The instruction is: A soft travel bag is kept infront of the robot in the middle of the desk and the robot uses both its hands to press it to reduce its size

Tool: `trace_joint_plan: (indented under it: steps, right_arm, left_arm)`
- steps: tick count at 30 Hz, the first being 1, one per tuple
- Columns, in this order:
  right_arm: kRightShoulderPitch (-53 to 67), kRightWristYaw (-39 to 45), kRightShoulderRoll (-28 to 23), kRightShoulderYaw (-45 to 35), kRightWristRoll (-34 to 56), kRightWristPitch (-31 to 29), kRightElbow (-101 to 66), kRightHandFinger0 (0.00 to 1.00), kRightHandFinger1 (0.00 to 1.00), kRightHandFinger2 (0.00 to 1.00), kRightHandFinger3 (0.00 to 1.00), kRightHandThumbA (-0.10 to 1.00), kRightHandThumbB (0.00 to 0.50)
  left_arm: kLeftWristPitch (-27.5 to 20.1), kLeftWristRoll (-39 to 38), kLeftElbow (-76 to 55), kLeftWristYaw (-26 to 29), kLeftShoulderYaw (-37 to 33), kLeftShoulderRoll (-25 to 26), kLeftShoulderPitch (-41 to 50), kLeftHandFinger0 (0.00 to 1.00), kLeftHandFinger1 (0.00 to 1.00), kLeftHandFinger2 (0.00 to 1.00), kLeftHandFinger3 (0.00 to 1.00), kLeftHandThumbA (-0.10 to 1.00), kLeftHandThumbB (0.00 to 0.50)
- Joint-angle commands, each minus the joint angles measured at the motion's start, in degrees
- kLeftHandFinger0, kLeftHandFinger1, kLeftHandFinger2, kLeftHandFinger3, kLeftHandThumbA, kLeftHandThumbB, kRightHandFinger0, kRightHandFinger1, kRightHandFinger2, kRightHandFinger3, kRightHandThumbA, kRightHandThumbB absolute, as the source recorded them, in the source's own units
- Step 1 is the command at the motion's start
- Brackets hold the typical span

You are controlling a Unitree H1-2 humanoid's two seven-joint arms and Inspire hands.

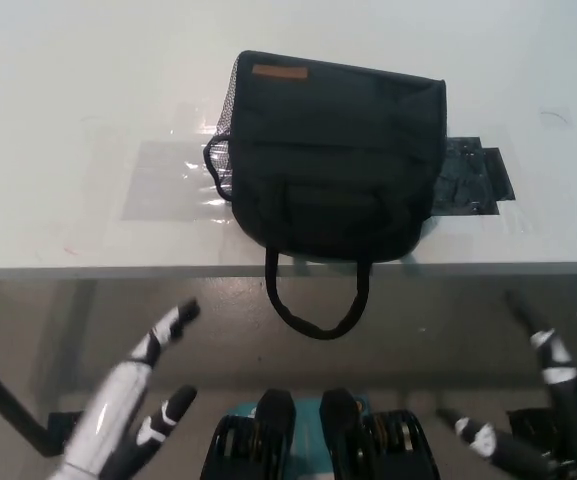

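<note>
A black soft travel bag lies on the white desk, in the middle near the front edge. It has a tan label near its back left corner and a mesh side pocket on the left. Its carry strap hangs over the desk's front edge. My white left hand is low at the lower left, below the desk edge, open with fingers spread. My black right hand is at the lower right, also below the edge, open with fingers apart. Neither hand touches the bag.
A clear plastic sheet is taped on the desk left of the bag. A dark flat patch lies under the bag's right side. The floor shows beneath the desk's front edge.
</note>
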Motion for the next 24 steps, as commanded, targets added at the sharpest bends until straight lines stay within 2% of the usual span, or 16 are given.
trace_joint_plan:
  steps: [1, 4, 5, 7, 9, 12, 13, 15, 16, 19, 21, 23, 24]
  right_arm:
    - [-9.3, 2.0, -2.6, -3.9, -5.9, 5.0, -11.3, 1.0, 1.0, 1.0, 1.0, 1.0, 0.198]
    - [-13.2, 3.8, -4.0, -4.7, -5.2, 9.2, -13.3, 1.0, 1.0, 1.0, 1.0, 1.0, 0.218]
    - [-16.5, 5.2, -4.9, -5.1, -4.4, 13.2, -14.4, 1.0, 1.0, 1.0, 1.0, 1.0, 0.222]
    - [-22.2, 6.1, -5.5, -5.5, -2.8, 17.5, -14.3, 1.0, 1.0, 1.0, 1.0, 1.0, 0.256]
    - [-27.0, 6.6, -6.0, -5.6, -1.1, 20.2, -12.9, 1.0, 1.0, 1.0, 1.0, 1.0, 0.285]
    - [-35.5, 7.6, -6.8, -5.3, -1.9, 24.0, -8.3, 1.0, 1.0, 1.0, 1.0, 1.0, 0.267]
    - [-38.7, 7.6, -7.0, -5.0, -2.3, 24.0, -5.3, 1.0, 1.0, 1.0, 1.0, 1.0, 0.269]
    - [-43.7, 8.8, -7.4, -4.3, -1.3, 26.2, -0.5, 1.0, 1.0, 1.0, 1.0, 1.0, 0.277]
    - [-46.1, 9.1, -7.3, -3.8, -2.0, 27.2, 1.9, 1.0, 1.0, 1.0, 1.0, 1.0, 0.278]
    - [-52.8, 10.6, -7.5, -1.9, -4.4, 30.5, 8.5, 1.0, 1.0, 1.0, 1.0, 1.0, 0.284]
    - [-57.6, 10.5, -7.0, -0.7, -4.7, 30.7, 15.1, 1.0, 1.0, 1.0, 1.0, 1.0, 0.268]
    - [-59.8, 10.5, -6.8, -0.1, -4.2, 30.8, 18.5, 1.0, 1.0, 1.0, 1.0, 1.0, 0.258]
    - [-61.0, 10.6, -6.8, 0.4, -4.2, 30.5, 20.9, 1.0, 1.0, 1.0, 1.0, 1.0, 0.256]
  left_arm:
    - [2.9, 10.8, -9.9, -4.6, 3.4, 4.1, -12.3, 1.0, 1.0, 1.0, 1.0, 1.0, 0.48]
    - [4.9, 11.5, -10.3, -6.9, 3.9, 5.6, -17.8, 1.0, 1.0, 1.0, 1.0, 1.0, 0.492]
    - [6.6, 10.3, -10.3, -8.3, 4.4, 7.1, -22.2, 1.0, 1.0, 1.0, 1.0, 1.0, 0.493]
    - [8.9, 10.0, -9.5, -10.1, 4.9, 8.9, -28.4, 1.0, 1.0, 1.0, 1.0, 1.0, 0.46]
    - [10.4, 11.0, -8.5, -11.8, 4.6, 10.2, -33.2, 1.0, 1.0, 1.0, 1.0, 1.0, 0.449]
    - [13.3, 10.8, -4.6, -15.8, 3.0, 12.5, -42.7, 1.0, 1.0, 1.0, 1.0, 1.0, 0.402]
    - [13.8, 11.3, -2.2, -17.4, 2.0, 13.3, -46.0, 1.0, 1.0, 1.0, 1.0, 1.0, 0.372]
    - [12.9, 12.4, 3.7, -19.0, 0.0, 14.4, -51.0, 1.0, 1.0, 1.0, 1.0, 1.0, 0.326]
    - [13.1, 13.1, 7.0, -20.0, -1.1, 14.7, -53.4, 1.0, 1.0, 1.0, 1.0, 1.0, 0.322]
    - [13.0, 14.3, 16.9, -20.8, -3.9, 14.3, -59.7, 1.0, 1.0, 1.0, 1.0, 1.0, 0.337]
    - [12.2, 15.0, 24.9, -20.0, -5.5, 13.5, -64.1, 1.0, 1.0, 1.0, 1.0, 1.0, 0.346]
    - [11.5, 15.3, 28.9, -19.5, -6.4, 13.2, -66.2, 1.0, 1.0, 1.0, 1.0, 1.0, 0.344]
    - [10.8, 15.3, 31.4, -19.2, -6.8, 12.9, -67.4, 1.0, 1.0, 1.0, 1.0, 1.0, 0.327]
